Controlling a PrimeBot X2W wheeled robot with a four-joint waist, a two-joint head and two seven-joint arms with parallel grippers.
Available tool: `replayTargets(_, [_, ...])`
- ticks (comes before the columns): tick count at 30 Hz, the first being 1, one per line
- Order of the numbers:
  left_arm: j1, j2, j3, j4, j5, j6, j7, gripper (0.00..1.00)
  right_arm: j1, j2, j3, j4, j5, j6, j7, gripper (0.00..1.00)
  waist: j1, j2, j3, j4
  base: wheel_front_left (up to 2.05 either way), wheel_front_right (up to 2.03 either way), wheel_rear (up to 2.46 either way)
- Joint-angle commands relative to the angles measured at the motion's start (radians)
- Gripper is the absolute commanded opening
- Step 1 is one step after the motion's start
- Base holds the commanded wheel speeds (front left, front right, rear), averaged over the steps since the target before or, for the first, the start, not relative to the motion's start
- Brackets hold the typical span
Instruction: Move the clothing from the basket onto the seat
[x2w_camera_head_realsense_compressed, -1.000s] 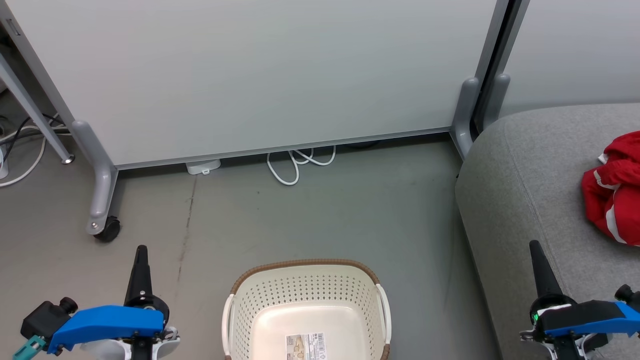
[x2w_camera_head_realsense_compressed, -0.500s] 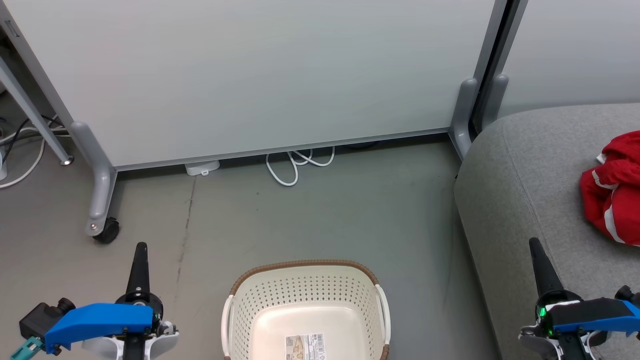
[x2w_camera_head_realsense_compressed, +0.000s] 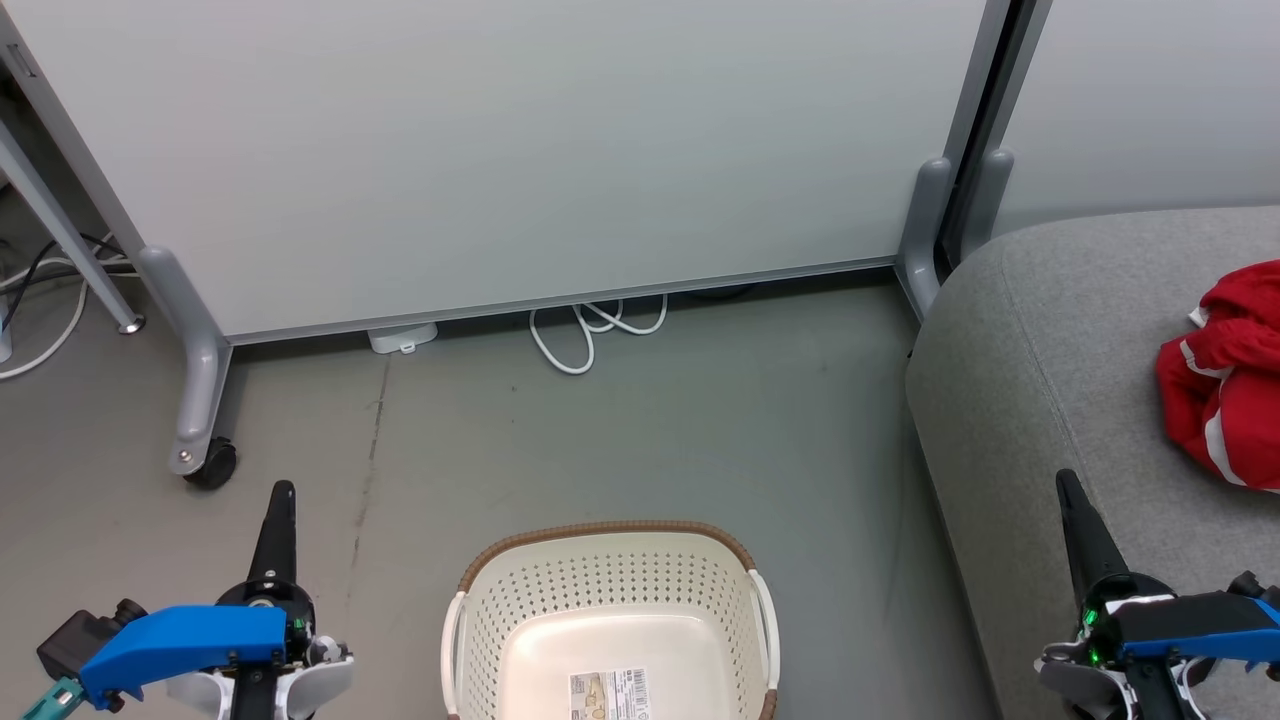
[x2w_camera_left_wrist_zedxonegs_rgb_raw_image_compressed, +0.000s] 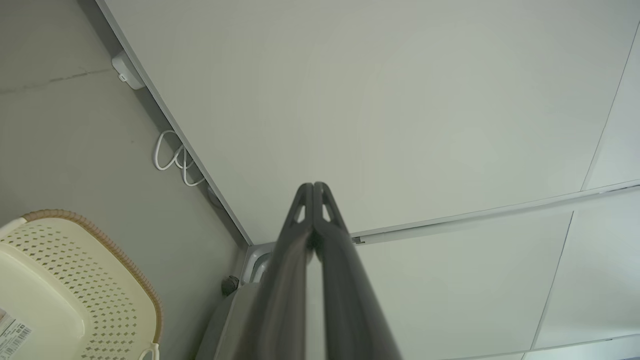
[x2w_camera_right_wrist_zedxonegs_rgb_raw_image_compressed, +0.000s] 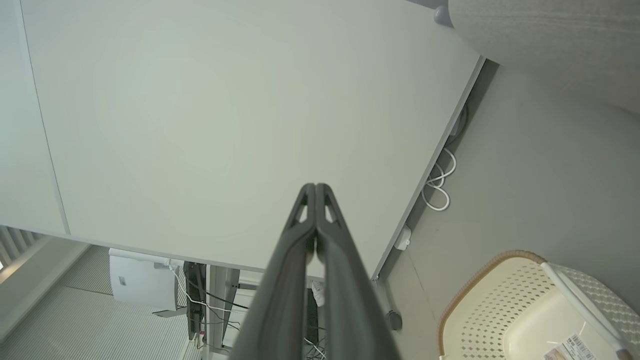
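Through the head view, the basket (x2w_camera_head_realsense_compressed: 600, 527) sits between the two grippers. Its floor is bare but for a barcode sticker (x2w_camera_head_realsense_compressed: 608, 693), so I'd judge the job not done. The clothing (x2w_camera_head_realsense_compressed: 1225, 390), a red heap, lies on the seat (x2w_camera_head_realsense_compressed: 1040, 330), ahead and to the right of the right gripper (x2w_camera_head_realsense_compressed: 1065, 482), well apart from it. The left gripper (x2w_camera_head_realsense_compressed: 283, 488) hangs over the floor (x2w_camera_head_realsense_compressed: 600, 430), left of the basket. Both look parked.

In the left wrist view, its fingers (x2w_camera_left_wrist_zedxonegs_rgb_raw_image_compressed: 330, 240) are pressed together on nothing, with the basket low to their left and a white partition (x2w_camera_left_wrist_zedxonegs_rgb_raw_image_compressed: 400, 100) ahead.

In the right wrist view the fingers are likewise closed and empty. The basket is low to their right and the seat's corner high to their right.
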Motion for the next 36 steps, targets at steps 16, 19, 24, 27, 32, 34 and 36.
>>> replayTargets(16, [-0.022, 0.004, 0.015, -0.011, -0.134, -0.010, 0.036, 0.00, -0.020, 0.004, -0.007, -0.005, 0.134, 0.000, 0.035, 0.00, 0.0000, 0.0000, -0.003, -0.004, 0.00, 0.00, 0.00])
replayTargets(19, [-0.023, 0.004, 0.016, -0.012, -0.156, -0.010, 0.042, 0.00, -0.021, 0.005, -0.008, -0.005, 0.156, 0.000, 0.041, 0.00, 0.0000, 0.0000, -0.003, -0.004, 0.00, 0.00, 0.00])
replayTargets(24, [-0.024, 0.004, 0.018, -0.012, -0.193, -0.011, 0.051, 0.00, -0.023, 0.006, -0.009, -0.004, 0.191, 0.000, 0.051, 0.00, 0.0000, 0.0000, -0.004, -0.005, 0.00, 0.00, 0.00])
replayTargets(27, [-0.025, 0.004, 0.020, -0.013, -0.213, -0.011, 0.056, 0.00, -0.024, 0.006, -0.010, -0.004, 0.212, 0.000, 0.055, 0.00, 0.0000, 0.0000, -0.004, -0.006, 0.00, 0.00, 0.00])
replayTargets(32, [-0.026, 0.004, 0.023, -0.013, -0.248, -0.010, 0.064, 0.00, -0.026, 0.007, -0.012, -0.003, 0.244, 0.000, 0.064, 0.00, 0.0000, 0.0000, -0.005, -0.007, 0.00, 0.00, 0.00])
replayTargets(34, [-0.025, 0.004, 0.023, -0.013, -0.248, -0.010, 0.066, 0.00, -0.026, 0.007, -0.012, -0.003, 0.245, 0.000, 0.065, 0.00, 0.0000, 0.0000, -0.005, -0.008, 0.00, 0.00, 0.00])
replayTargets(36, [-0.025, 0.004, 0.023, -0.013, -0.248, -0.010, 0.066, 0.00, -0.026, 0.007, -0.011, -0.003, 0.244, 0.000, 0.065, 0.00, 0.0000, 0.0000, -0.005, -0.008, 0.00, 0.00, 0.00])
